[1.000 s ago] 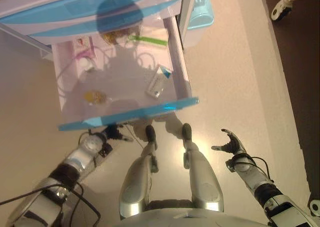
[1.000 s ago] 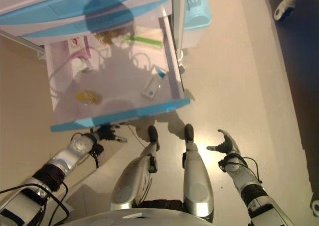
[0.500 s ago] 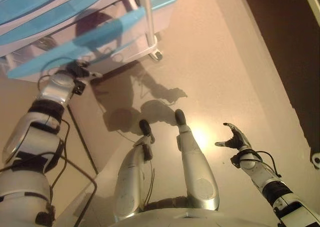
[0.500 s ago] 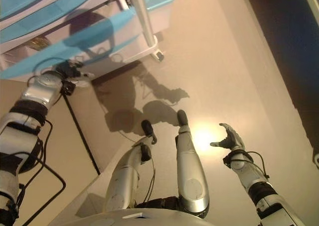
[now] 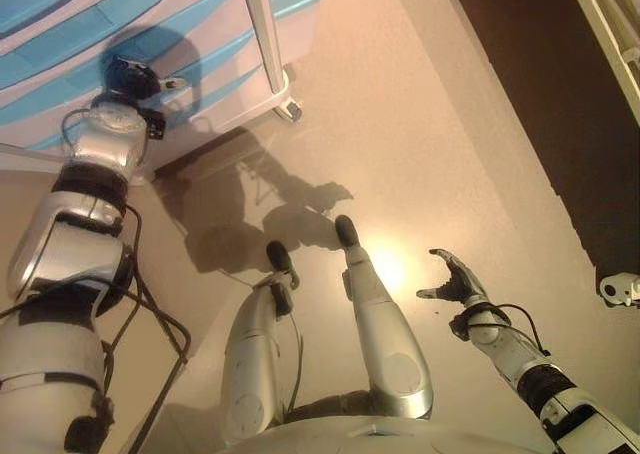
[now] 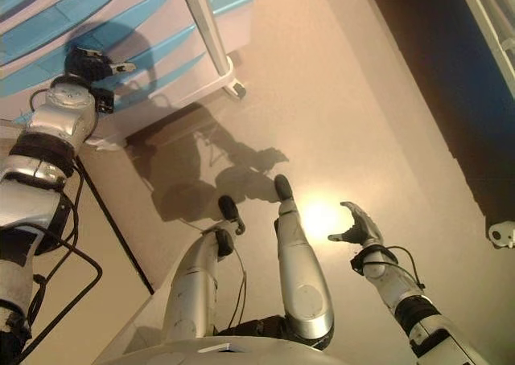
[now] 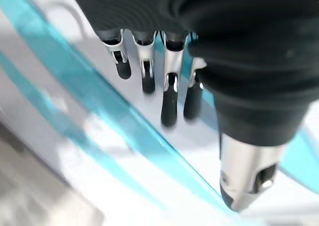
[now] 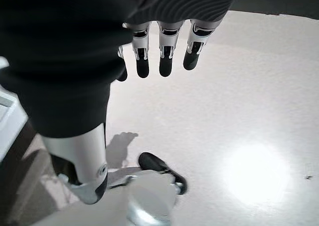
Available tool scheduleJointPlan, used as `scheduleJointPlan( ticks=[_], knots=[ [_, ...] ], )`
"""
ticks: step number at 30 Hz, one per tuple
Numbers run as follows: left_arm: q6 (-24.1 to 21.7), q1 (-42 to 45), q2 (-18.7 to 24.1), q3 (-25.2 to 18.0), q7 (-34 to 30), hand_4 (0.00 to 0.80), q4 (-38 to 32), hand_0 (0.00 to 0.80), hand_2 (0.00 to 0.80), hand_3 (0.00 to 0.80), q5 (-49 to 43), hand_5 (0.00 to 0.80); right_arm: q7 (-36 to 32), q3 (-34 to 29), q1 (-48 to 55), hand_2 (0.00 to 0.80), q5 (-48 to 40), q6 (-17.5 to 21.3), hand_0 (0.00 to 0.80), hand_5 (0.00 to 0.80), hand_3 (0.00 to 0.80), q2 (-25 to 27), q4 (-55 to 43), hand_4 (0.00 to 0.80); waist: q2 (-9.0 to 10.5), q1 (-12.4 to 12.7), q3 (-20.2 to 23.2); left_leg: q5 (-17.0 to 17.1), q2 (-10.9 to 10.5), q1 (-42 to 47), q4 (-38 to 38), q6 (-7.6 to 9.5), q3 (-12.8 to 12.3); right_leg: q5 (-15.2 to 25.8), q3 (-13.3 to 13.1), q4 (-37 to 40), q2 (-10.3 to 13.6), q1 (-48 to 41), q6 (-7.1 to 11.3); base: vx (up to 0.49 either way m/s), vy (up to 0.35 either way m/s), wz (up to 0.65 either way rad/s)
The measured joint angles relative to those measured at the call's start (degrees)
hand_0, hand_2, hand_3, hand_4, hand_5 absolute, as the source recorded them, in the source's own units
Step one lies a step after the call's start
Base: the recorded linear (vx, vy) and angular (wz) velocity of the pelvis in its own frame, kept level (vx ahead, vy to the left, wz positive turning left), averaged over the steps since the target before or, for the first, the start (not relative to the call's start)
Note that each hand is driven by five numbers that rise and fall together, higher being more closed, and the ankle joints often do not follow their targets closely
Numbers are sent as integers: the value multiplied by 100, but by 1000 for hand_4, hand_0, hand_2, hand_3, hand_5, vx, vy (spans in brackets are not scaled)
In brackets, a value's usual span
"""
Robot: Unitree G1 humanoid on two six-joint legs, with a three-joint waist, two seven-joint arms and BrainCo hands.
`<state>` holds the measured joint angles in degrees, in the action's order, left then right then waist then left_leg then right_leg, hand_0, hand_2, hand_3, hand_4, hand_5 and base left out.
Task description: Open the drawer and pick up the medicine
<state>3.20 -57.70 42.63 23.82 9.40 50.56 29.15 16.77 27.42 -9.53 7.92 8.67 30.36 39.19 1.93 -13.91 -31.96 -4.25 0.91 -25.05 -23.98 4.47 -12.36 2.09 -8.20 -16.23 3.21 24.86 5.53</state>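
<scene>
Reaching: left hand (image 5: 135, 77) raised against the blue-and-white drawer fronts of the cabinet (image 5: 200, 19), fingers (image 7: 169, 99) straight and relaxed, holding nothing.
Touching or apart: fingertips close over a blue drawer front (image 7: 114, 119); contact cannot be told.
Drawers: all fronts look flush with the cabinet, none pulled out.
Medicine: not visible in any view; in neither hand.
Right hand (image 5: 452, 279): low over the floor (image 5: 420, 154), well apart from the cabinet, fingers loosely spread, empty.
Cabinet corner: white post with a small caster (image 5: 291, 105) on the floor.
</scene>
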Motion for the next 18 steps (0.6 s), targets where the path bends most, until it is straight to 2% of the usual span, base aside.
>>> scheduleJointPlan(
  ticks=[2, 4, 5, 7, 9, 10, 12, 13, 18],
  knots=[
    [-360, 677, -162, -282, -286, 0, -538, 0, 0, 0, 444, 0, -178, -26, 9, 0, -99, 59, 0, 0, 0, -183, 4, 0, 0, 74, 0, 24, -26, 273, 146, -22, 78, 1, 86, 144, 24, -310, -1, 22, -172, 19],
    [-692, 1457, -518, -701, -567, 0, -1072, 0, 0, 0, 921, 0, -338, -178, 89, 0, -288, 117, 0, 0, 0, -408, 49, 0, -5, 239, -1, 107, -78, 623, 411, -68, 195, -5, 196, 313, 55, -660, -12, 54, -204, 28],
    [-887, 1919, -761, -951, -735, 0, -1270, 0, 0, 0, 973, 0, -395, -252, 115, 0, -381, 127, 0, 0, 0, -513, 103, 0, -12, 319, 3, 183, -125, 843, 614, -97, 311, -3, 302, 446, 87, -889, -26, 44, -191, 44],
    [-1214, 2776, -1137, -1132, -1036, 0, -1454, 0, 0, 0, 962, 0, -513, -493, 234, 0, -548, 137, 0, 0, 0, -679, 153, 0, -24, 545, 19, 393, -203, 1311, 1121, -166, 525, -24, 540, 719, 127, -1341, -95, 47, -147, 53],
    [-1258, 3390, -1229, -1207, -1173, 0, -1432, 0, 0, 0, 941, 0, -600, -616, 238, 0, -656, 149, 0, 0, 0, -720, 227, 0, -26, 802, 69, 525, -205, 1486, 1393, -233, 657, -56, 698, 801, 121, -1479, -157, 89, -182, 37],
    [-1334, 3735, -1412, -1502, -1293, 0, -1422, 0, 0, 0, 904, 0, -662, -802, 258, 0, -683, 142, 0, 0, 0, -764, 333, 0, -32, 856, 78, 623, -213, 1678, 1593, -259, 744, -29, 786, 937, 111, -1675, -190, 71, -136, 42],
    [-1342, 4384, -1470, -1531, -1527, 0, -1413, 0, 0, 0, 883, 0, -781, -993, 318, 0, -707, 134, 0, 0, 0, -777, 548, 0, -44, 984, 193, 784, -204, 2000, 1936, -280, 917, -42, 1022, 1182, 103, -2041, -224, 55, -123, 49],
    [-1341, 4672, -1546, -1597, -1661, 0, -1347, 0, 0, 0, 744, 0, -866, -1123, 368, 0, -732, 135, 0, 0, 0, -788, 705, 0, -62, 1055, 422, 811, -202, 2041, 2102, -339, 997, -42, 1085, 1285, 93, -2079, -232, 27, -104, 40],
    [-1272, 5510, -1768, -1748, -2007, 0, -663, 0, 0, 0, 379, 0, -1125, -1478, 509, 0, -744, 133, 0, 0, 0, -831, 1410, 0, -218, 1279, 1317, 944, -216, 2550, 2561, -356, 1268, -30, 1377, 1839, 56, -2758, -251, 33, -75, 29]
  ],
)
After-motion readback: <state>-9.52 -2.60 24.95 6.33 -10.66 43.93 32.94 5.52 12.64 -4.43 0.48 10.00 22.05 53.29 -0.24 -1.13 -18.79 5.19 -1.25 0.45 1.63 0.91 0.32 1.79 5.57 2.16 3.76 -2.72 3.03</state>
